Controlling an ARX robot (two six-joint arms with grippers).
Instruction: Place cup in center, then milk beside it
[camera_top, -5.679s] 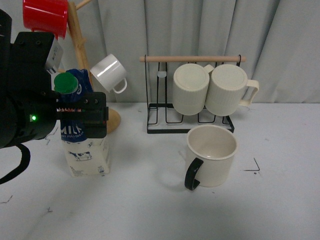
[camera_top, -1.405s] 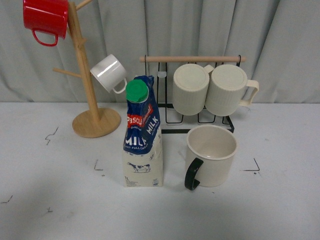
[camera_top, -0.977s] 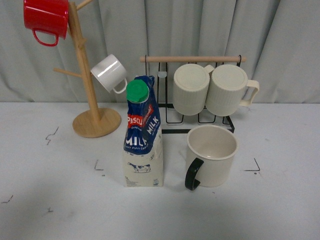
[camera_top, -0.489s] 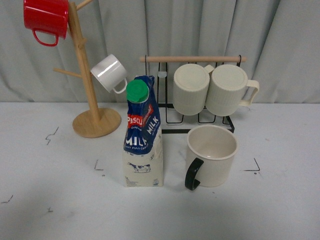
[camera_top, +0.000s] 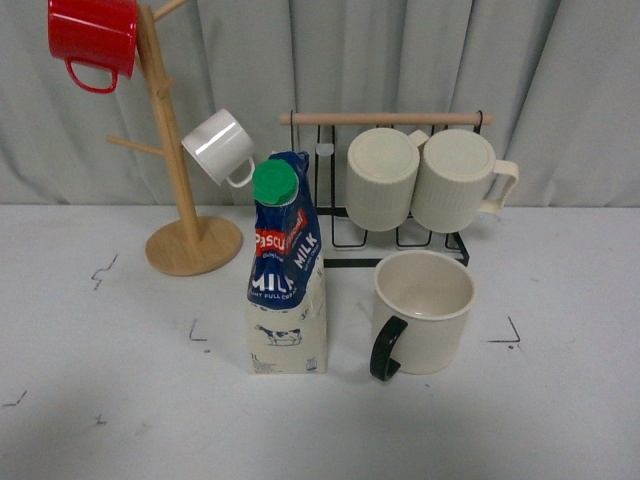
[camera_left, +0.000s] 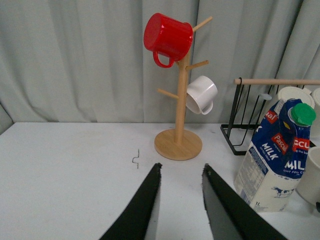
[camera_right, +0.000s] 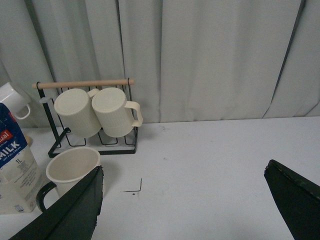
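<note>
The cream cup (camera_top: 424, 310) with the black loop handle stands upright on the white table (camera_top: 120, 400), its handle turned toward the camera in the front view, just in front of a black wire rack (camera_top: 380, 235). The milk carton (camera_top: 286, 270) stands upright just beside the cup on the robot's left, a narrow gap of bare table between them — the two are not touching; its green cap (camera_top: 274, 182) sits on the blue top and the cow drawing shows on the cream base. Two ribbed cream mugs (camera_top: 420, 178) rest side by side on the rack's black wires. Further left stands a wooden mug tree (camera_top: 180, 200) with a red mug (camera_top: 92, 35) near its top and a small white mug (camera_top: 220, 146) on a lower peg. Neither arm appears in the front view. In the left wrist view the left tool (camera_left: 181, 200) hangs over bare table with its two dark fingers (camera_left: 145, 207) parted and nothing between them, the milk carton (camera_left: 275, 155) well off to one side. In the right wrist view the right tool (camera_right: 185, 200) is spread wide — its fingers (camera_right: 295, 192) sit at opposite edges of the picture, holding nothing, with the cup (camera_right: 72, 167) and carton (camera_right: 15, 160) beyond one of them.
</note>
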